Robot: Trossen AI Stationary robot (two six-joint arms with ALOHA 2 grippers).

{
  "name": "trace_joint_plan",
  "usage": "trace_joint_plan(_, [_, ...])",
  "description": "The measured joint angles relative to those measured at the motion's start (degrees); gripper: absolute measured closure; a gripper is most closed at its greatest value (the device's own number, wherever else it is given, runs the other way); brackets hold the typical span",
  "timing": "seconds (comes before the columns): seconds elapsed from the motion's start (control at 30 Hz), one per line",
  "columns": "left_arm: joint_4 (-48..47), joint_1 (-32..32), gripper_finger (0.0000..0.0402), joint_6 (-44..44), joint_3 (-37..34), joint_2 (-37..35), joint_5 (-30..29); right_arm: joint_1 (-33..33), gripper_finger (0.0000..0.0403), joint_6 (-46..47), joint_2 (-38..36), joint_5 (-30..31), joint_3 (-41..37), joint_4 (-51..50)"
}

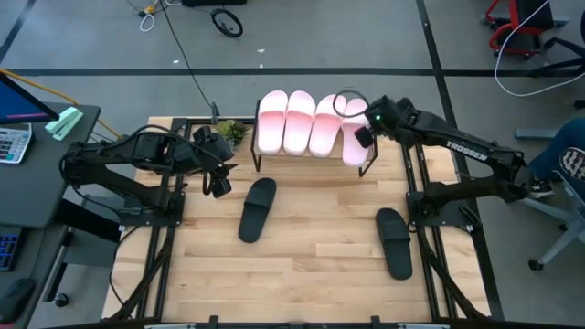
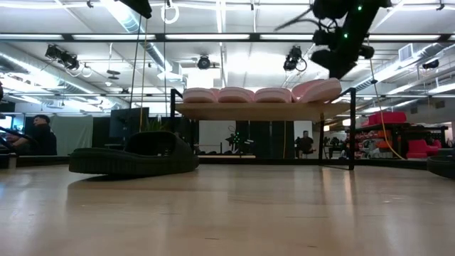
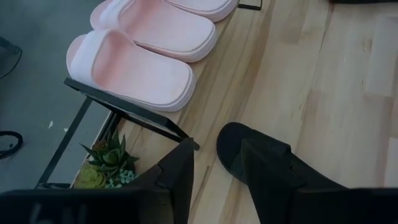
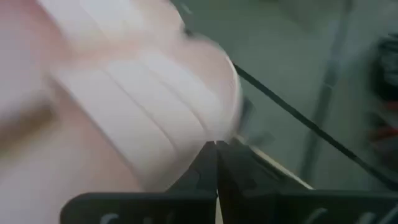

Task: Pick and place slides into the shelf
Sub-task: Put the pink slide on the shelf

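The shelf [image 1: 313, 157] [image 2: 263, 110] stands at the table's far edge with four pale pink slides [image 1: 299, 122] [image 2: 238, 94] side by side on its top board. The rightmost pink slide [image 1: 355, 137] [image 2: 317, 90] sits tilted, leaning on its neighbour. My right gripper [image 1: 365, 135] [image 2: 335, 62] [image 4: 216, 163] is shut, right at that slide's outer edge. One black slide [image 1: 258, 208] [image 2: 135, 160] [image 3: 261, 168] lies flat on the table left of centre, another black slide [image 1: 395, 242] [image 2: 442, 165] at the right. My left gripper [image 1: 218, 183] [image 3: 217, 171] is open, just left of the first black slide's far end. My right gripper's shut fingers [image 4: 202, 171] stand hard against the outer side edge [image 4: 217, 118] of the rightmost pink slide, coming from the table's right and slanting down. The wrist view is blurred, so I cannot tell whether they touch it.
A small green plant [image 1: 233, 132] [image 3: 109, 163] stands by the shelf's left leg, close to my left gripper. The table's near half [image 1: 311, 274] is mostly bare wood. A desk with a calculator [image 1: 14, 142] is at the left; a seated person [image 1: 562, 163] is at the right.
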Motion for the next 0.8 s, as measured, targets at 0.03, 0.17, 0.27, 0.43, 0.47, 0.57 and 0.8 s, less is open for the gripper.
trace_joint_plan(0.03, [0.11, 0.00, 0.0258, 0.05, 0.00, 0.00, 0.00, 0.30, 0.0403, 0.37, 0.59, 1.27, -0.15, -1.00])
trace_joint_plan(0.17, [1.00, 0.00, 0.0255, -0.01, 0.01, 0.00, 0.00, 0.47, 0.0403, -0.34, 2.78, 2.57, -1.11, 2.36])
trace_joint_plan(0.27, [0.98, 0.00, 0.0258, -0.67, 0.02, -0.01, 0.00, -0.38, 0.0403, -0.37, 5.25, 3.48, -1.12, 4.56])
trace_joint_plan(0.43, [0.96, 0.00, 0.0266, -1.22, 0.02, 0.00, 0.00, -0.81, 0.0403, -2.26, 9.15, 2.90, -0.94, 7.59])
trace_joint_plan(0.47, [0.98, 0.00, 0.0266, -1.30, 0.02, 0.00, 0.00, -0.80, 0.0403, -2.89, 9.79, 2.73, -0.96, 8.81])
trace_joint_plan(0.57, [1.36, 0.02, 0.0269, -1.34, 0.00, 0.00, 0.00, -0.82, 0.0403, -4.21, 11.03, 0.42, -0.93, 11.70])
trace_joint_plan(0.8, [1.59, 0.00, 0.0261, 0.13, 0.02, 0.00, 0.00, -0.83, 0.0403, -4.59, 12.20, -1.13, -0.88, 12.00])
